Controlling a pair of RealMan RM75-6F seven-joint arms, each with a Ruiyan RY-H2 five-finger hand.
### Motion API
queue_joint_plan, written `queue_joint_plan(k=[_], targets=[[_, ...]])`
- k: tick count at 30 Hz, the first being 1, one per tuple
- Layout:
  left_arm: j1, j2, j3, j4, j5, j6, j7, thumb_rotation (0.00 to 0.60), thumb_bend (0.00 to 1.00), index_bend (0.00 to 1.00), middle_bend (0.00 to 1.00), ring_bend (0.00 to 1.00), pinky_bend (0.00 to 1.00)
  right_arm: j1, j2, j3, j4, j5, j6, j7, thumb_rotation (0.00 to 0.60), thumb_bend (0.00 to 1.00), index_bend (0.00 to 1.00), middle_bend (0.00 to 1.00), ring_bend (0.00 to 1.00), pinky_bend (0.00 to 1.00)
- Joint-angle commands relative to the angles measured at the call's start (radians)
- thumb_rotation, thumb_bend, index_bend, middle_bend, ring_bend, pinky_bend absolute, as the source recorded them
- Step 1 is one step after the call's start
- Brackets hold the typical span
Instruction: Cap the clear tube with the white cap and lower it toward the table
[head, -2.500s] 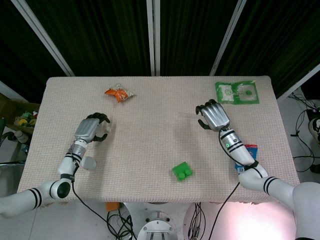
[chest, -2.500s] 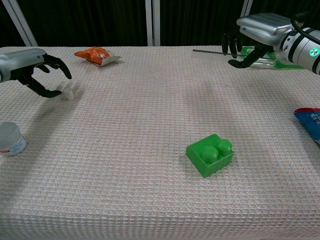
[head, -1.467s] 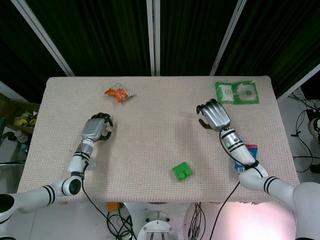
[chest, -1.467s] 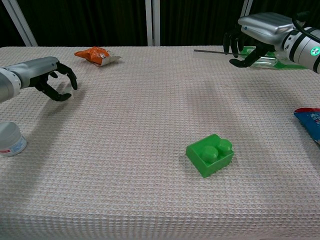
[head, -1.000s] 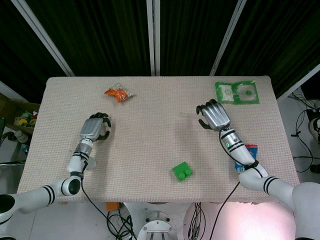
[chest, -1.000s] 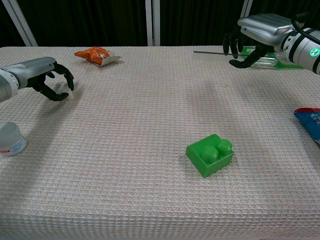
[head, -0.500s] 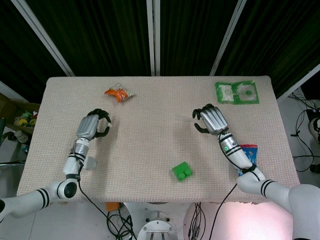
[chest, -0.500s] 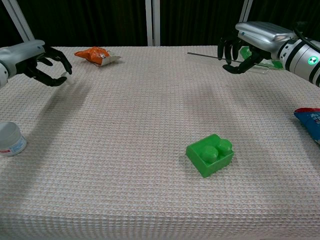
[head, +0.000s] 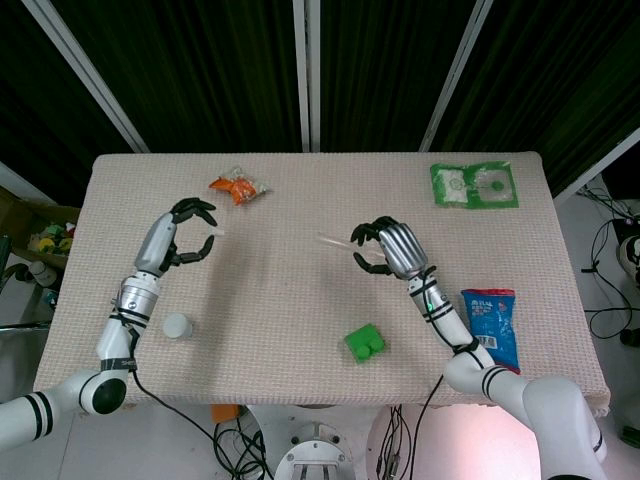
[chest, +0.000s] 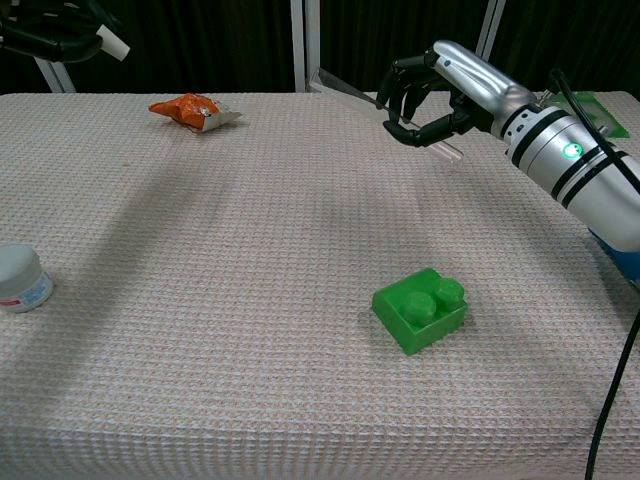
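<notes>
- Beige woven cloth covers the table (chest: 250, 330), with dark curtains behind it.
- Nearest lie a green brick (chest: 421, 309), a small white jar (chest: 20, 277) and a blue packet (head: 490, 323).
- Mid-table, the right hand (chest: 432, 93) grips the clear tube (chest: 345, 86), held aloft with its open end pointing left.
- The left hand (head: 185, 232) pinches the white cap (head: 212, 232), well apart from the tube.
- Best to line cap and tube mouth on one axis before pushing.
- Farthest lie an orange wrapper (chest: 192, 109) and a green pouch (head: 473, 185).
</notes>
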Motion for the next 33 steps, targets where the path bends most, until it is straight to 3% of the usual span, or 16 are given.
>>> queue_joint_plan(k=[1,15,33], targets=[[-0.005,0.001,-0.008,-0.023,0.009,-0.005,-0.027,0.600,0.50,0.60,0.28,0.13,0.16,0.020,-0.050,0.007,0.050,-0.016,0.034,0.048,0.600,0.66,0.72,0.67,0.48,0.39],[-0.067,-0.034,-0.014,-0.047,0.008,-0.039,-0.031,0.600,0.50,0.60,0.28,0.13,0.16,0.072,-0.138,0.021,0.161,-0.028,0.086,0.116,0.600,0.67,0.73,0.67,0.48,0.41],[-0.099,-0.100,-0.034,-0.072,-0.041,0.018,0.015,0.600,0.50,0.60,0.28,0.13,0.16,0.117,-0.170,0.046,0.187,-0.007,0.098,0.127,0.600,0.67,0.73,0.67,0.48,0.41]])
